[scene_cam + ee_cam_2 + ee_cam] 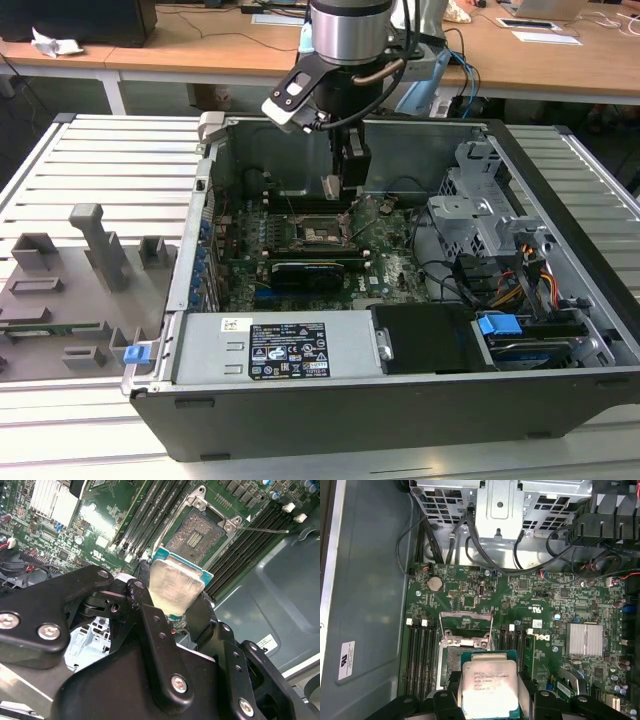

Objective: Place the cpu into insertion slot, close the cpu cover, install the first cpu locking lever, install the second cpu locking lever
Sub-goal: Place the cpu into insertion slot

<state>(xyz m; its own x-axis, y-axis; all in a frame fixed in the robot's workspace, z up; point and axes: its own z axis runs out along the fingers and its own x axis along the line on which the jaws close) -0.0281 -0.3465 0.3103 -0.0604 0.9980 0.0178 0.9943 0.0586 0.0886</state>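
Clearly the gripper [342,185] is clenching the cpu [331,188], reaching down from the arm into the open computer case [560,200]. In both wrist views the black fingers [144,587] are pressing against two opposite edges of the chip [176,582], and its pale metal top [490,687] is facing the cameras. The cpu is hanging above the green board [545,605], not yet touching it, just off the insertion slot [449,662]. In the first wrist view the chip is overlapping one side of that slot.

The insertion slot [195,532] is lying bare, its dark grid of contacts showing inside the metal edging. In the first wrist view the cpu cover [467,614] is standing swung up, its thin frame rising from the edge of the slot nearest the coin battery [435,583]. In the second wrist view a thin lever [262,530] is sticking out sideways from the slot's corner. Long black memory slots [155,510] are running along both sides of the socket.

On the exterior view's left, a grey parts tray [60,300] is sitting on the slatted table [110,150] beside the case.
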